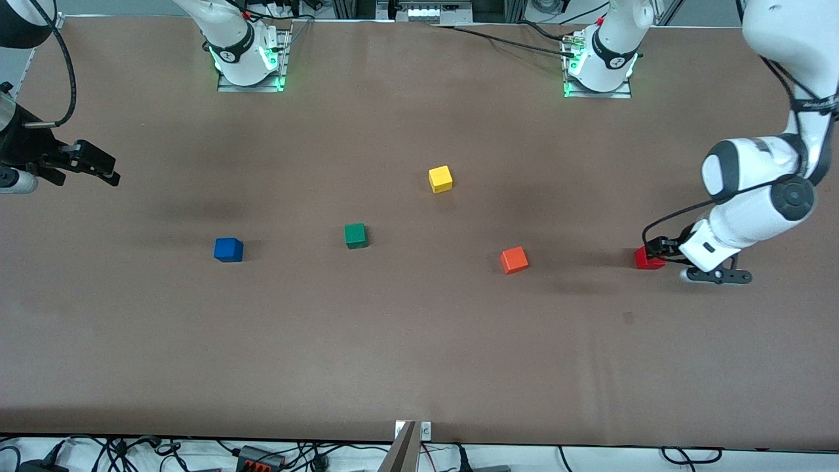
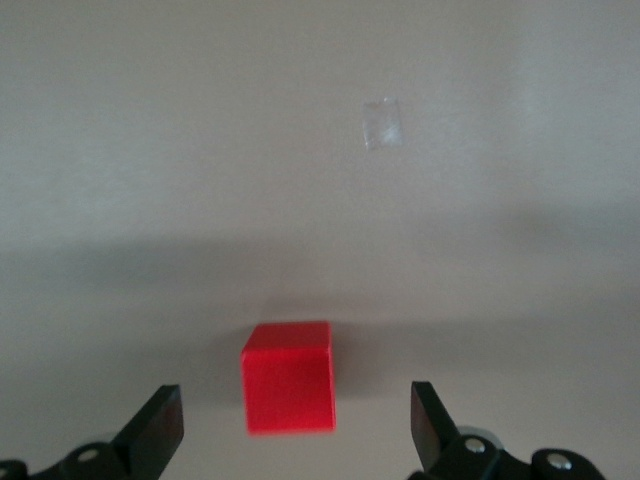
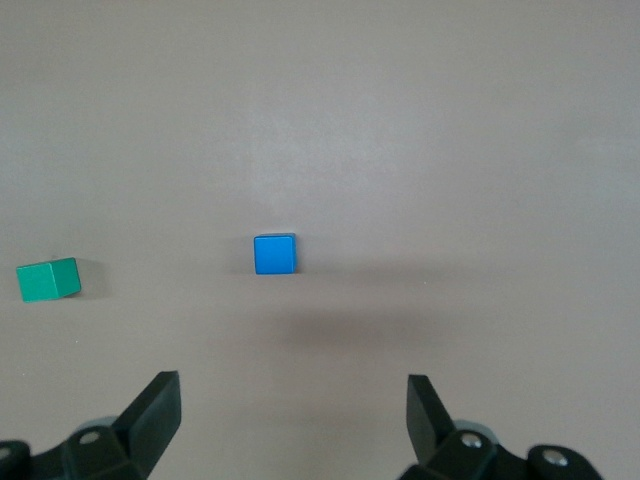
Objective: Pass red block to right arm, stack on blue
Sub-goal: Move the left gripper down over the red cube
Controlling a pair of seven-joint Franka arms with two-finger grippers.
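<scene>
Below the spread black fingers of the left gripper (image 2: 296, 425), on the brown table (image 1: 419, 354) at the left arm's end, sits the small bright red cube (image 1: 649, 259). In the left wrist view it lies on the cloth beyond the gap, clear of both fingertips (image 2: 160, 425), so nothing is pinched. From the front camera the gripper's linkage overlaps the cube's edge, but it does not touch there.

Away from this gripper toward the right arm's end lie the orange-red cube (image 1: 514, 259), then the dark green cube (image 1: 354, 235) and the small deep blue cube (image 1: 228, 250); a yellow cube (image 1: 440, 179) sits closer to the robot bases than these.

Up in the air at the right arm's end of the table, the right gripper (image 3: 292, 420) waits with its fingers wide apart and empty. Its wrist camera looks down on the blue cube ahead of the fingertips, well apart from them, with the green cube off to one side.
</scene>
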